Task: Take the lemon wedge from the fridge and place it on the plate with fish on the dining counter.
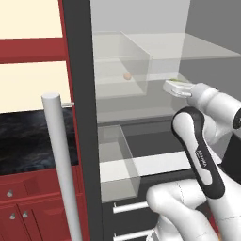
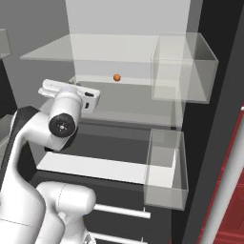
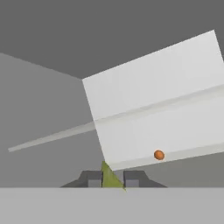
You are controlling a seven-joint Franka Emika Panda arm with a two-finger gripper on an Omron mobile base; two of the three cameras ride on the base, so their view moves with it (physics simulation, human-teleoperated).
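My end effector (image 3: 113, 179): fingertips cut by the grey band in hand view, so the pinch on the lemon wedge (image 3: 110, 177) is half hidden; just a green sliver between them. In left base view the wedge (image 1: 178, 82) peeks past my hand, too small to read its shape. Small orange ball (image 2: 116, 77) far back on the shelf, too tiny to identify. Fridge (image 1: 82, 122) cropped top and bottom. Door handle (image 1: 63, 164) cut off at the bottom edge.

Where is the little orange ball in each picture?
Left base view: orange ball upper middle, on the fridge shelf.
Right base view: upper middle, same shelf.
Hand view: lower right, above the fingers.
Shared landmark: the shelf.
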